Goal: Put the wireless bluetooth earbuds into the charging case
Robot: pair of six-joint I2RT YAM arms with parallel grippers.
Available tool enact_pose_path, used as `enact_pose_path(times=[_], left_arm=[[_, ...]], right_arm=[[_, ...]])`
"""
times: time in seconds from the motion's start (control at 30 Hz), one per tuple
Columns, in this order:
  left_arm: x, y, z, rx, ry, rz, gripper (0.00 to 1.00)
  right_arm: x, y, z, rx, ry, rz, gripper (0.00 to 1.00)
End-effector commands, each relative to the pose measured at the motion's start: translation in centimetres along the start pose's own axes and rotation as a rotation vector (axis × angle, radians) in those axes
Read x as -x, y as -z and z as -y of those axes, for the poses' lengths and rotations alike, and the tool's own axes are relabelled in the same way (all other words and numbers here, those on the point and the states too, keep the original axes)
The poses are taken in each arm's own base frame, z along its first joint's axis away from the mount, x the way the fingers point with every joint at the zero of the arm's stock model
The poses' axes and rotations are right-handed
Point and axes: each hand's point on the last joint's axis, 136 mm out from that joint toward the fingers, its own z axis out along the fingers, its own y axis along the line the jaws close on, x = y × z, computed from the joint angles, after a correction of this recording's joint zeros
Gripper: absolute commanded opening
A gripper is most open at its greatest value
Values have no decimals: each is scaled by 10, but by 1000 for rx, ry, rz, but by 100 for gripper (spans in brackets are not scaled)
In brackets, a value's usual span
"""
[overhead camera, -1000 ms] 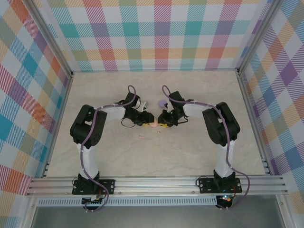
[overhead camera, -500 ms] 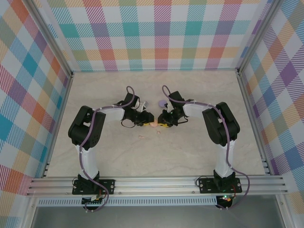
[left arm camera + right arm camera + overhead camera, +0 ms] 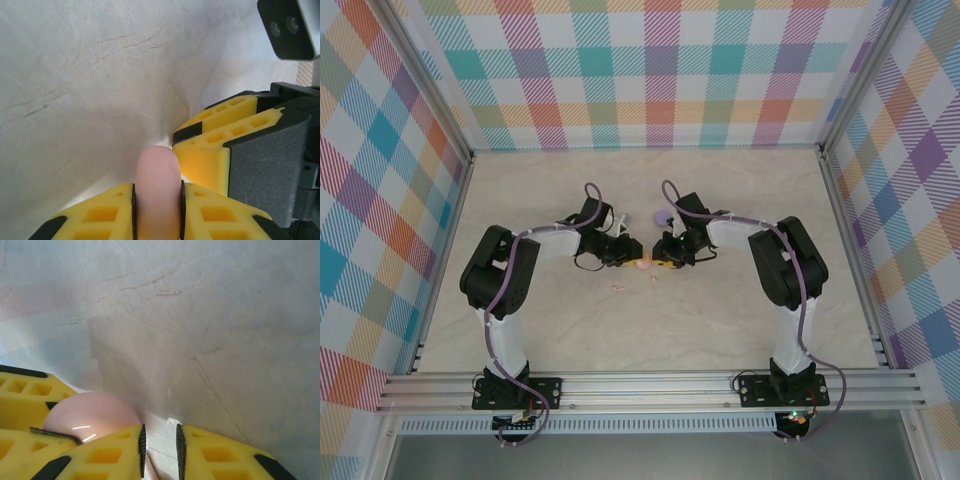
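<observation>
Here the left fingers (image 3: 135,195) clench a pink case (image 3: 156,167) edge-on. The right fingers (image 3: 142,437), just beside it, stand narrowly parted, their grip unclear. One pale earbud (image 3: 618,288) lies on the table (image 3: 720,320) nearby.

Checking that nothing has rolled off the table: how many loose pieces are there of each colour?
Pink round piece: 1
Tiny pale pink pieces: 2
Purple piece: 1
Total: 4
</observation>
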Motion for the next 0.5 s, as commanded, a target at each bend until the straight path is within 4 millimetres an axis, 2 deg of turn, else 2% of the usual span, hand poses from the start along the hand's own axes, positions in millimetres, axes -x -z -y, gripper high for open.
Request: enact_pose_path(times=[0.0, 0.1, 0.27, 0.37, 0.47], left_arm=[[14, 26, 23, -29, -88, 88, 22], [18, 39, 40, -72, -150, 126, 22], [22, 63, 82, -198, -281, 185, 21], [20, 80, 109, -275, -365, 207, 19], [13, 96, 135, -337, -451, 221, 19]], right_arm=[[10, 33, -13, 54, 37, 91, 28], [12, 58, -20, 138, 71, 135, 32], [10, 105, -39, 317, 227, 196, 39], [1, 133, -55, 422, 353, 228, 41], [-14, 159, -75, 501, 492, 249, 50]])
